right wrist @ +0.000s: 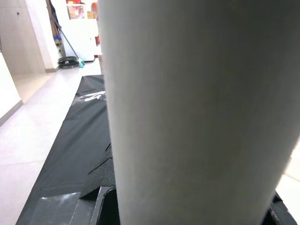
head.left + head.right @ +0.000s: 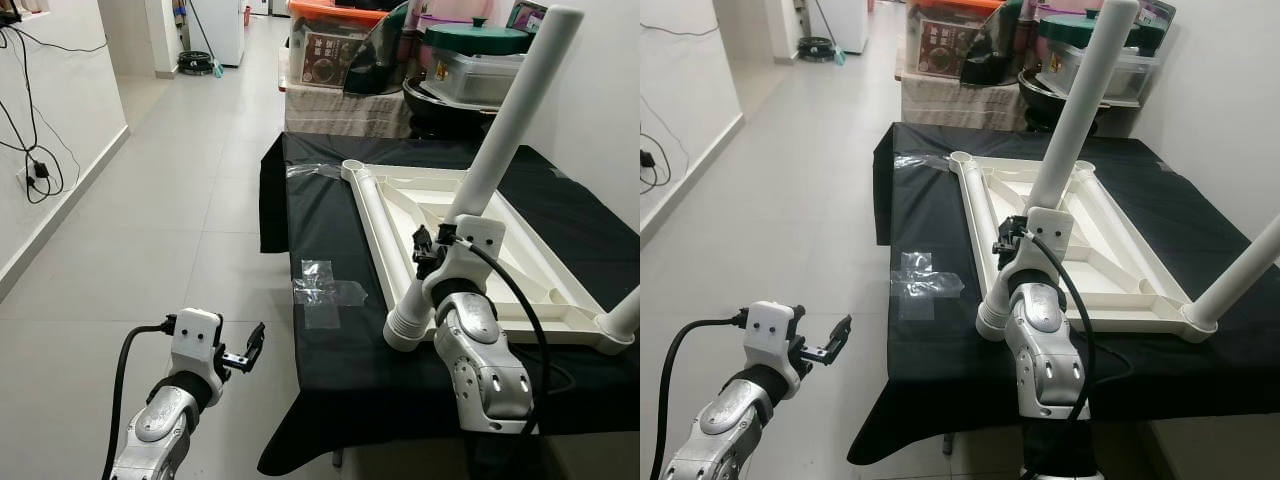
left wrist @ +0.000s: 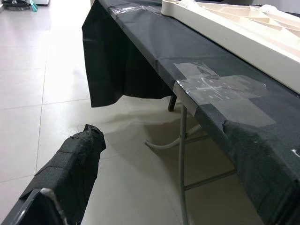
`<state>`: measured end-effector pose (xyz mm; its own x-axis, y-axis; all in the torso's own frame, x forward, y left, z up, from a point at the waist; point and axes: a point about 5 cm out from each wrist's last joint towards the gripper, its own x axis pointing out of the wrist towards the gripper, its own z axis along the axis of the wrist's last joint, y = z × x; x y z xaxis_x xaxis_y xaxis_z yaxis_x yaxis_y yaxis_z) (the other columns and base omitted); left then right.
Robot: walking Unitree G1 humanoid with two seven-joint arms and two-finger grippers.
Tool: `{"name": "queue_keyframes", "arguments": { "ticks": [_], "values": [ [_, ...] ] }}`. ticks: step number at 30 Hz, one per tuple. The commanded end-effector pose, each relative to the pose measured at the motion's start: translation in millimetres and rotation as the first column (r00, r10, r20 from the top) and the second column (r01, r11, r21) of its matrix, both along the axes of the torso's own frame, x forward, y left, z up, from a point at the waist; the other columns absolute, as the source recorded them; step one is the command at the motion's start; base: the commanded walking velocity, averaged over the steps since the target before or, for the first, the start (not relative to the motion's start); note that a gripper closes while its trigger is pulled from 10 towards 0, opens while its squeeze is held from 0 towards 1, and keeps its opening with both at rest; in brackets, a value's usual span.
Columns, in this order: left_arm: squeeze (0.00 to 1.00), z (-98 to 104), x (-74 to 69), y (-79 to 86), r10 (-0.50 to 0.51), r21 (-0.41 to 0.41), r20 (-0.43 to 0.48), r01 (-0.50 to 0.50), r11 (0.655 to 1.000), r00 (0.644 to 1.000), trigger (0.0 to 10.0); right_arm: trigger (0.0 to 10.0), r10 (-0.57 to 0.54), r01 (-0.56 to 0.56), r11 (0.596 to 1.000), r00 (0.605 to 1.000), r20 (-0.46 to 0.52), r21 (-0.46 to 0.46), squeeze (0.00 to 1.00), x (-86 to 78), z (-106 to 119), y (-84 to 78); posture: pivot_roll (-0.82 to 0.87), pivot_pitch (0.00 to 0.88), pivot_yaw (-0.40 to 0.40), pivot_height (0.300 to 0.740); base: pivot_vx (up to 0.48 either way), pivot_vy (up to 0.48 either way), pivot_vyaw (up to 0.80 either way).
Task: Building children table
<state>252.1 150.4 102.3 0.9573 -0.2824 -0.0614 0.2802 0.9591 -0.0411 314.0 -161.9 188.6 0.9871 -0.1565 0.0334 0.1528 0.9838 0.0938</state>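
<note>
A white children's table top (image 2: 520, 262) lies upside down on a black-clothed table (image 2: 330, 230). A long white leg (image 2: 510, 120) stands tilted at its near left corner, ribbed foot (image 2: 405, 328) down at the corner. My right gripper (image 2: 432, 250) is shut on this leg low down; in the right wrist view the leg (image 1: 187, 108) fills the space between the black fingers (image 1: 101, 180). A second white leg (image 2: 1240, 275) rises from the near right corner. My left gripper (image 2: 245, 353) hangs open and empty over the floor, left of the table.
Clear plastic taped to the cloth (image 2: 322, 287) lies near the table's left edge. Boxes and pots (image 2: 470, 55) are stacked behind the table. A folding table leg (image 3: 183, 154) shows under the cloth. Cables (image 2: 35, 165) hang on the left wall beside open tiled floor (image 2: 170, 190).
</note>
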Motion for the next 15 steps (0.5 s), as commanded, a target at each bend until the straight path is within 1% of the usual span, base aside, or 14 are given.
{"name": "queue_keyframes", "arguments": {
  "ticks": [1,8,10,11,12,13,14,15],
  "values": [
    [0.0,-3.5,0.0,-3.4,-0.014,-0.002,-0.011,0.014,1.0,1.0,10.0,10.0,-0.04,0.041,0.999,0.998,-0.046,0.007,0.23,-1.1,-10.8,-6.4,0.09,0.0,-0.094,0.74,0.0,0.0,0.0],
    [0.0,-3.3,-0.2,-3.7,-0.015,-0.002,-0.011,0.015,1.0,1.0,10.0,10.0,-0.04,0.04,0.999,0.998,-0.043,0.008,0.24,-1.5,-10.0,-5.9,0.09,0.0,-0.094,0.74,0.0,0.0,0.0],
    [0.0,-3.3,-0.3,-3.7,-0.015,-0.002,-0.011,0.015,1.0,1.0,10.0,10.0,-0.047,0.047,0.999,0.998,-0.037,0.007,0.25,-1.8,-9.0,-6.3,0.09,0.0,-0.094,0.74,0.0,0.0,0.0],
    [0.0,-3.4,-0.5,-3.9,-0.016,-0.002,-0.011,0.016,1.0,1.0,10.0,10.0,-0.051,0.051,0.999,0.998,-0.029,0.01,0.31,-2.0,-7.6,-6.8,0.09,0.0,-0.093,0.74,0.0,0.0,0.0],
    [0.0,-3.4,-0.5,-3.9,-0.016,-0.002,-0.011,0.016,1.0,1.0,10.0,10.0,-0.051,0.051,0.999,0.998,-0.029,0.01,0.31,-2.0,-7.6,-6.8,0.09,0.0,-0.093,0.74,0.0,0.0,0.0],
    [0.0,-3.5,-0.6,-4.0,-0.016,-0.003,-0.011,0.016,1.0,1.0,10.0,10.0,-0.054,0.054,0.998,0.998,-0.022,0.012,0.52,-2.2,-6.3,-7.1,0.09,0.0,-0.093,0.74,0.0,0.0,0.0],
    [0.0,-3.6,-0.5,-4.1,-0.017,-0.003,-0.01,0.017,1.0,1.0,10.0,10.0,-0.054,0.054,0.998,0.999,0.0,0.013,0.64,-2.5,-2.5,-7.1,0.09,0.0,-0.093,0.74,0.0,0.0,0.0],
    [0.0,-3.6,-0.5,-4.2,-0.017,-0.004,-0.01,0.017,1.0,1.0,10.0,10.0,-0.054,0.054,0.998,0.999,0.009,0.014,0.64,-2.6,-1.1,-7.0,0.09,0.0,-0.093,0.74,0.0,0.0,0.0]
  ]
}}
